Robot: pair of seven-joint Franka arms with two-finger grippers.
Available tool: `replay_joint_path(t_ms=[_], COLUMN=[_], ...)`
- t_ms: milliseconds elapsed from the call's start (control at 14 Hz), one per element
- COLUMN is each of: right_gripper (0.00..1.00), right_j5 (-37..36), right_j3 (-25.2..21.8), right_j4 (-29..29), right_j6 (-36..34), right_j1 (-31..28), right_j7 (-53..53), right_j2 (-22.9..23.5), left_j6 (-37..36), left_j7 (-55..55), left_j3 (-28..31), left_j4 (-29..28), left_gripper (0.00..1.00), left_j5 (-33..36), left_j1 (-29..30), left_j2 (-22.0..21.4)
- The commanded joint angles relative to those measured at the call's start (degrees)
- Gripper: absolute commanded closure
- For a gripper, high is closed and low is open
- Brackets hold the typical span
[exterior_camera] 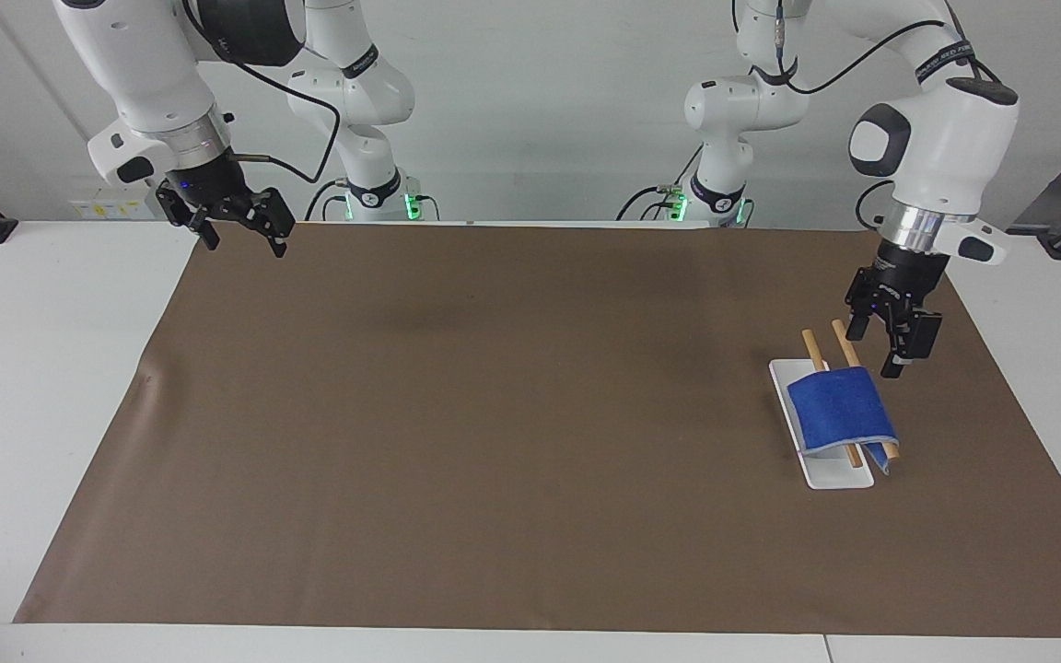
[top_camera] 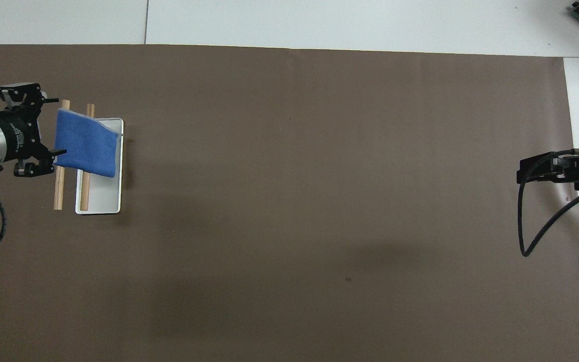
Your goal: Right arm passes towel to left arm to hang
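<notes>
The blue towel (exterior_camera: 839, 410) hangs draped over two wooden rods (exterior_camera: 842, 341) of a small rack with a white base (exterior_camera: 830, 476). It also shows in the overhead view (top_camera: 86, 143), on the rods (top_camera: 84, 193) and over the base (top_camera: 103, 198). My left gripper (exterior_camera: 876, 353) is open and empty. It hovers over the mat just beside the towel, toward the left arm's end of the table, and a small gap shows between them. In the overhead view the left gripper (top_camera: 58, 125) spans the towel's edge. My right gripper (exterior_camera: 245, 244) is open, empty, and waits over the mat's edge.
A brown mat (exterior_camera: 494, 414) covers most of the white table (exterior_camera: 52, 368). The right gripper (top_camera: 541, 168) and a looping black cable (top_camera: 536, 231) show near the mat's edge at the right arm's end.
</notes>
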Motion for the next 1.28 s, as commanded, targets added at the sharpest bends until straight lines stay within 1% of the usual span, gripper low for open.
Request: replay_joint_path(t_ms=[0, 142, 285, 641, 854, 925, 1068, 1210], right_gripper=[0.00, 0.00, 0.00, 0.00, 0.00, 0.00, 0.00, 0.00], right_j5=[0.1, 0.1, 0.1, 0.1, 0.1, 0.1, 0.1, 0.1], right_j3=[0.4, 0.5, 0.4, 0.4, 0.4, 0.4, 0.4, 0.5], right_j4=[-1.4, -1.4, -1.4, -1.4, -1.4, -1.4, -1.4, -1.4], right_j6=[0.7, 0.7, 0.7, 0.7, 0.7, 0.7, 0.7, 0.7], right_j1=[-0.9, -0.9, -0.9, -0.9, -0.9, -0.9, -0.9, -0.9], right_j7=[-1.2, -1.2, -1.2, -1.2, -1.2, -1.2, -1.2, -1.2], right_j2=[-1.2, -1.2, -1.2, -1.2, -1.2, -1.2, -1.2, -1.2], left_j6=[-3.1, -5.0, -5.2, -5.7, -6.7, -9.1, -16.5, -21.8], left_j7=[4.8, 9.4, 17.3, 41.8, 55.7, 59.9, 68.7, 73.9], left_j3=[1.0, 1.0, 0.9, 1.0, 1.4, 1.6, 1.6, 1.7], left_j4=[1.6, 2.4, 2.5, 4.2, 6.3, 8.1, 13.2, 16.5], left_gripper=[0.00, 0.00, 0.00, 0.00, 0.00, 0.00, 0.00, 0.00], left_j5=[1.3, 1.3, 1.3, 1.3, 1.3, 1.3, 1.3, 1.3], left_j1=[-4.8, -7.2, -8.7, -8.0, -7.7, -7.4, -6.0, -4.6], left_j2=[-0.1, 0.0, 0.0, 0.3, -0.1, -0.1, 0.7, 0.8])
